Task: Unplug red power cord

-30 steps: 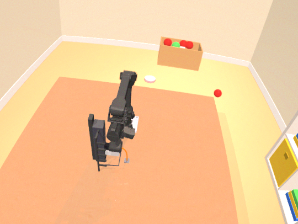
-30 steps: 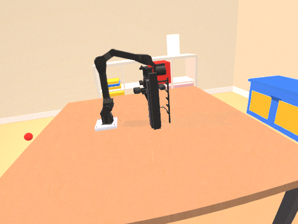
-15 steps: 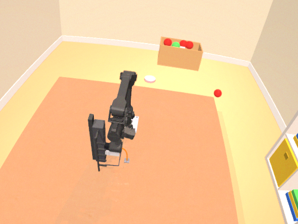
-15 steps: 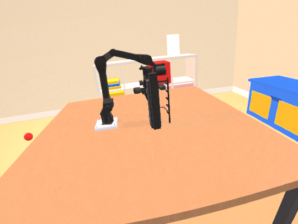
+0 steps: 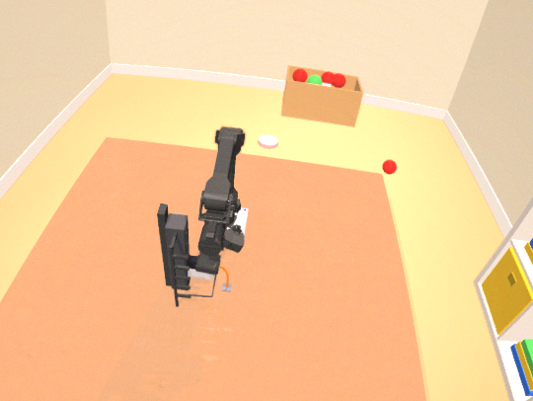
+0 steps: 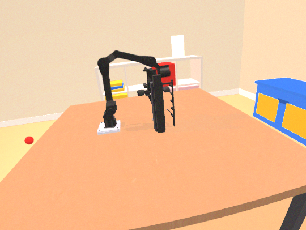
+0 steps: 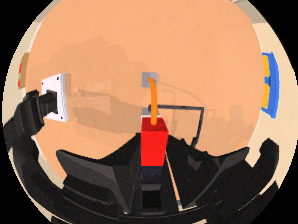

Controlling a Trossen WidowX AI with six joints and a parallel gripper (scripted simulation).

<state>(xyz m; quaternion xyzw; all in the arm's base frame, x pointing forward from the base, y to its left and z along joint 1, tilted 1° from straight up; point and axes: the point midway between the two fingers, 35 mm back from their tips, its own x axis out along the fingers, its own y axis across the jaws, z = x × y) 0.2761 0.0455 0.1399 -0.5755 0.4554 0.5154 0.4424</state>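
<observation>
Claw clamped on the red plug, dead centre in the wrist view, cord running to twelve o'clock. Pull straight back off the upright strip, no twisting, then open. One plug, one cord, one strip.

Cream walls with a white baseboard enclose a pale yellow floor, where a cardboard box of red and green balls stands against the far wall, with a white disc and a loose red ball off the tabletop's far edge. The orange tabletop fills the middle of the room. Beyond its far edge stands a white shelf unit holding yellow and blue books, and a blue cabinet with yellow panels stands off its right edge.
</observation>
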